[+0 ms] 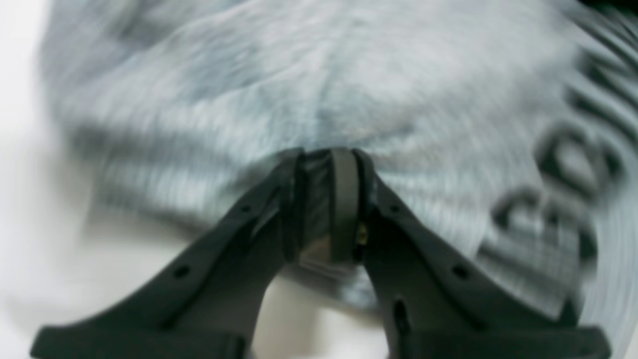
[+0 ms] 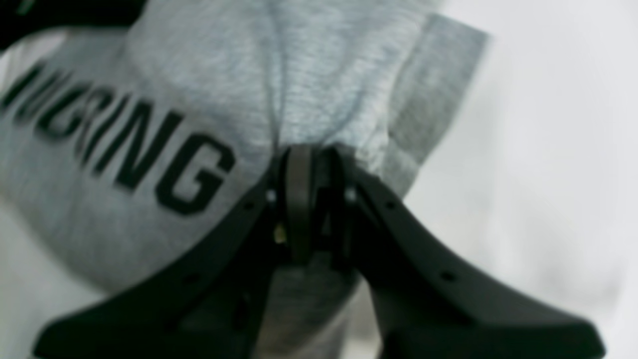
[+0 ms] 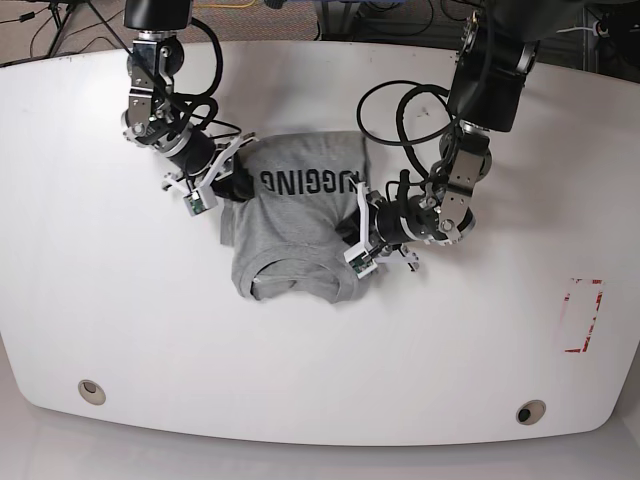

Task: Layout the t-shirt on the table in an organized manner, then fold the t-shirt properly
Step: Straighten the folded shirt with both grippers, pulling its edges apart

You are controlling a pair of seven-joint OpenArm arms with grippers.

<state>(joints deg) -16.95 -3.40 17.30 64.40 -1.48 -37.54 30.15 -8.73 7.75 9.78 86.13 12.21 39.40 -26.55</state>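
- a big white smooth table [image 3: 120,330] with round corners fills the base view. it has two round grey holes [image 3: 91,391] near the front edge and a red box mark [image 3: 583,316] off to one side.
- the light grey soft cotton t-shirt [image 3: 295,230] with black block letters lies near the middle of the table. it is folded and narrow, not spread flat, and the neck hole points to the front.
- the left gripper [image 1: 326,164] has its jaws pinched tight on a fold of the shirt's side edge. this view is blurry, so i think it is by a sleeve, but i am not sure.
- the right gripper [image 2: 309,159] is also clamped on grey cloth, at the other side near the letters and a sleeve.
- the job looks to be past the first step: the shirt is already folded, with its sides and lower part tucked under.
- next, the two arms need to set the folded shirt down and straighten it.
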